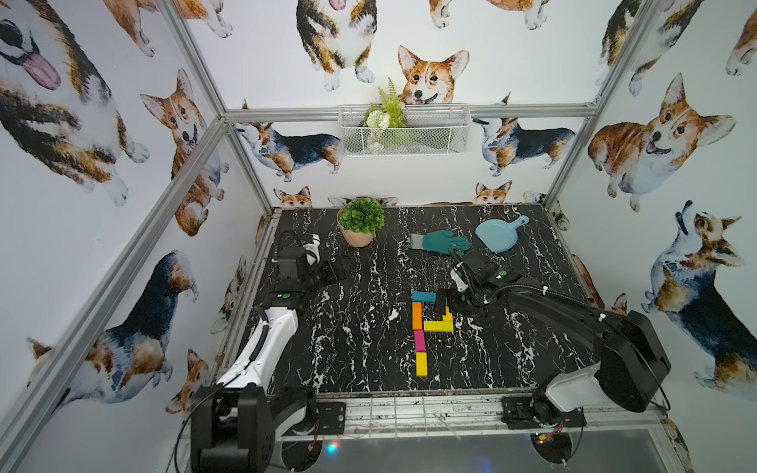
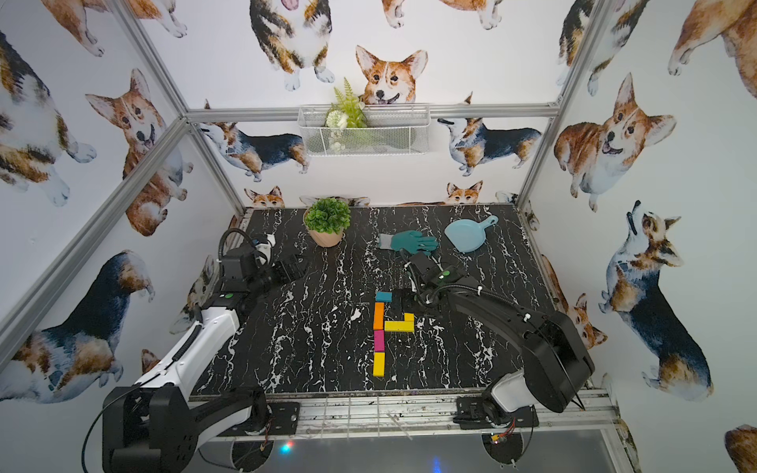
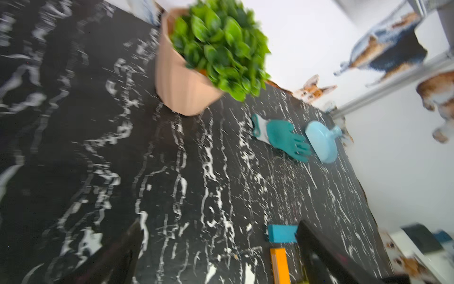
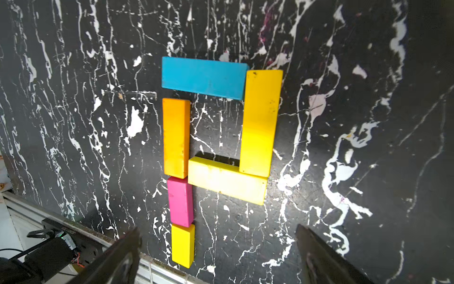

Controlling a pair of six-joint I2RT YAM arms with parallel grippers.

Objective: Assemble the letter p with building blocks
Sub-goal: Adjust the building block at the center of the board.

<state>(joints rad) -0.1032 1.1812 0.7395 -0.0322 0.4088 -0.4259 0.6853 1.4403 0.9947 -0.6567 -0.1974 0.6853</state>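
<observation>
Six building blocks lie together on the black marble table in a P-like figure. The orange block point(image 4: 175, 137), magenta block point(image 4: 180, 201) and a yellow block point(image 4: 183, 246) form one line. The teal-blue block point(image 4: 204, 77) lies across the top. An upright yellow block point(image 4: 260, 123) and a flat yellow block point(image 4: 227, 180) close the loop; the upright one's end rests on the flat one. My right gripper point(image 4: 218, 231) hovers open over the loop's right side point(image 1: 442, 301), holding nothing. My left gripper point(image 1: 336, 268) is open and empty at the table's left point(image 3: 219, 226).
A potted plant point(image 1: 360, 223) stands at the back left, close to the left gripper. A teal glove point(image 1: 442, 241) and a light-blue toy pan point(image 1: 499, 233) lie at the back right, behind the right arm. A wire basket point(image 1: 403, 131) hangs on the back wall.
</observation>
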